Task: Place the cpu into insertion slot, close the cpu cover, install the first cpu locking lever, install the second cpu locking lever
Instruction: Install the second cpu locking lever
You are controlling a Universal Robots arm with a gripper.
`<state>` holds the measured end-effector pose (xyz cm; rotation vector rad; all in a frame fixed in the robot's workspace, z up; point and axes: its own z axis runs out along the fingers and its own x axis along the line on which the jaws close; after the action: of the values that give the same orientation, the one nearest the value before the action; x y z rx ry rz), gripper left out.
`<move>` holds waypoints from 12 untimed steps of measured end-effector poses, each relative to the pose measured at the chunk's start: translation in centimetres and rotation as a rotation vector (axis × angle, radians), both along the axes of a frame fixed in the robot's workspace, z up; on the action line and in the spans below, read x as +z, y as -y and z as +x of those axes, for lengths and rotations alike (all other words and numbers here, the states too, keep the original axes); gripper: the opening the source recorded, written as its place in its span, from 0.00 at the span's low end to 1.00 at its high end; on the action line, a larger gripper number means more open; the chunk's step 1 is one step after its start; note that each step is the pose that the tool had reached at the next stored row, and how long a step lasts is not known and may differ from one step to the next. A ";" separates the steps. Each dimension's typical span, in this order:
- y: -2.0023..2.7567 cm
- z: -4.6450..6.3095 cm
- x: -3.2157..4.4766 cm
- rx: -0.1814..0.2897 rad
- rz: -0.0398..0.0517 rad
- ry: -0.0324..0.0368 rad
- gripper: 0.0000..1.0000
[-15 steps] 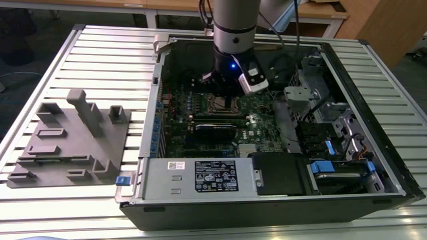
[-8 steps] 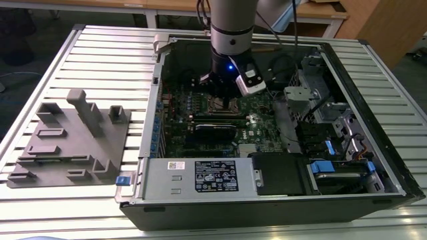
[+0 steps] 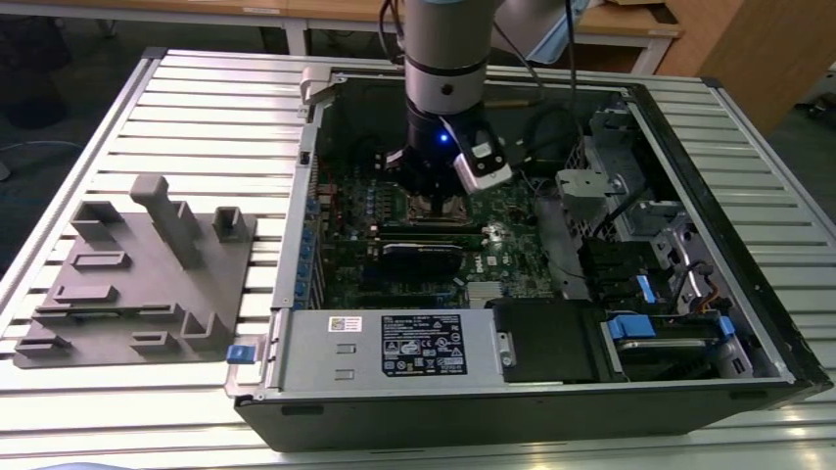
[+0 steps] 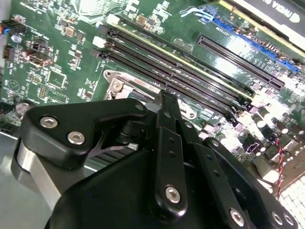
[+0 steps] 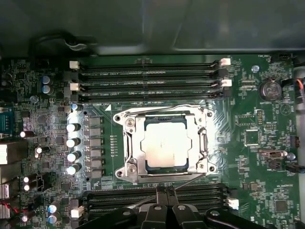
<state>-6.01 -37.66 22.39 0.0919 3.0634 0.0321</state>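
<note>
The cpu (image 5: 164, 145), a dull silver square, lies in the insertion slot (image 5: 122, 173) on the green motherboard. The cpu cover (image 5: 200, 143), a silver frame, lies flat around it. One thin locking lever (image 5: 157, 107) runs flat along the socket's far edge. A second lever (image 5: 190, 178) slants from a socket corner towards my fingertips. My gripper (image 5: 165, 191) is shut just beside the socket, its black fingers (image 4: 164, 102) pressed together and tipped down at the board. In the exterior view the gripper (image 3: 428, 191) hangs over the socket (image 3: 441, 208) inside the open case.
Long black memory slots (image 5: 147, 71) flank the socket on both sides. A row of capacitors (image 5: 74, 148) stands beside it. The case walls, a power supply (image 3: 392, 343), cables (image 3: 549, 137) and drive bays (image 3: 660, 328) ring the board. A grey fixture (image 3: 131, 274) sits on the slatted table.
</note>
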 end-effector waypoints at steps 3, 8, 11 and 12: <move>0.04 -0.1 -0.41 0.000 0.0000 0.0000 0.11; 0.06 -0.3 -0.80 0.000 -0.0002 -0.0001 0.11; 0.05 -0.3 -0.83 0.000 -0.0001 0.0000 0.11; 0.05 -0.3 -0.84 0.000 -0.0001 0.0000 0.11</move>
<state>-6.30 -37.71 21.56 0.0918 3.0633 0.0319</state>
